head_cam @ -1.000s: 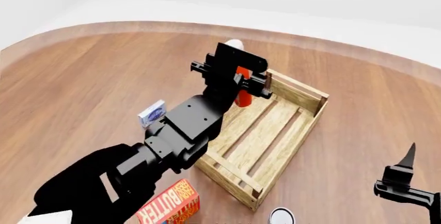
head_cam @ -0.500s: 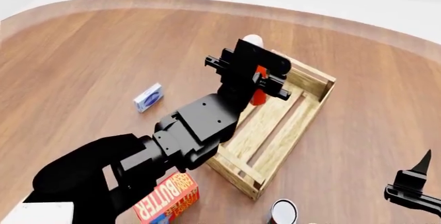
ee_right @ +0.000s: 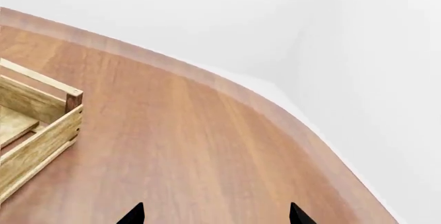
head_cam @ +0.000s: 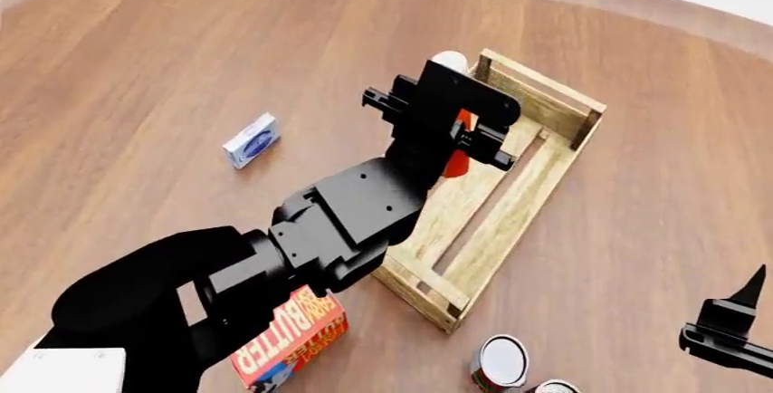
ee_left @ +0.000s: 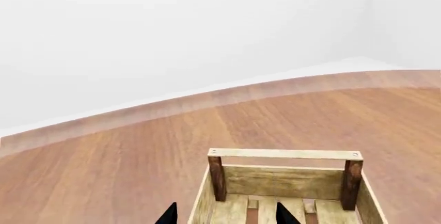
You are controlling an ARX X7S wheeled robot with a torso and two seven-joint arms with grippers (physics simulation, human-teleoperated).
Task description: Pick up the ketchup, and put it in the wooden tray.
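The ketchup (head_cam: 455, 159) shows in the head view as a red-orange bottle with a white cap (head_cam: 450, 60), upright at the left side of the wooden tray (head_cam: 522, 201). My left gripper (head_cam: 466, 136) is shut round its middle and hides the label. In the left wrist view the gripper (ee_left: 226, 216) shows only two dark tips, with the tray's end wall (ee_left: 286, 154) beyond; the bottle is out of that frame. My right gripper (head_cam: 739, 319) stands open at the lower right, far from the tray, over bare wood (ee_right: 215, 214). A tray corner (ee_right: 41, 131) shows there.
A red butter box (head_cam: 290, 343) lies beside my left forearm. A small blue-and-white box (head_cam: 252, 139) lies to the left. One can (head_cam: 501, 361) stands just in front of the tray and a second can (head_cam: 556, 386) sits at the frame's edge. The round table's rim curves behind.
The head view has tilted down, bringing the cans into sight. My left gripper still holds the ketchup at the tray's left side. The right gripper has slid lower and further right in the view.
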